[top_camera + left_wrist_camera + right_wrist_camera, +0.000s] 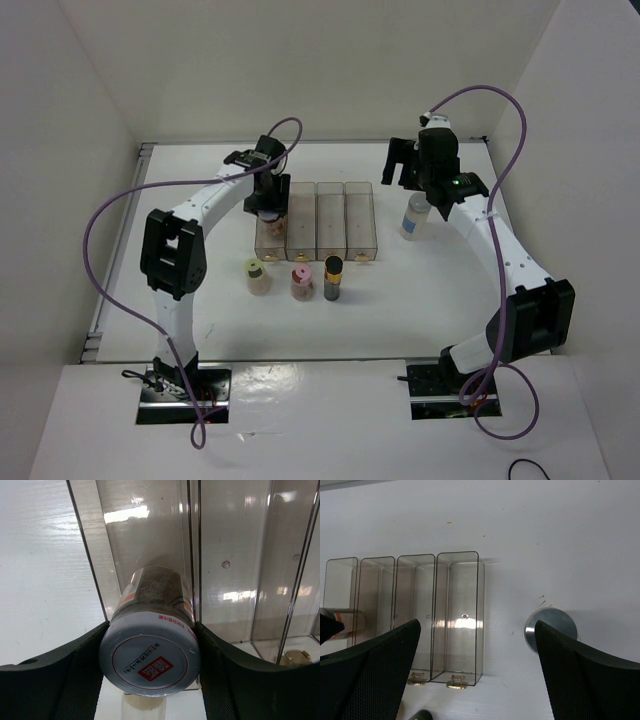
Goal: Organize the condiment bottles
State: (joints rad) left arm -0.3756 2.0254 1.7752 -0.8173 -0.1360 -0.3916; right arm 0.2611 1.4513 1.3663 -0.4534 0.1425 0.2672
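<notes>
My left gripper (268,210) is shut on the grey-lidded pinkish jar (150,655), its fingers (55,685) pressing both sides of the lid. The jar hangs at the leftmost compartment of the clear rack (345,215). In front of the rack stand the yellow-green-lidded cream jar (258,276), the pink-lidded reddish jar (301,282) and the slim dark bottle (333,278). To the right of the rack stands the grey-capped clear jar (415,216), its cap (550,625) partly behind one finger. My right gripper (402,172) hovers open between the rack and that jar, holding nothing.
White walls close in the table on the left, back and right. The rack's (455,615) three right compartments hold nothing. Purple cables loop over both arms. The dark bottle's top (420,715) shows at the bottom edge of the right wrist view.
</notes>
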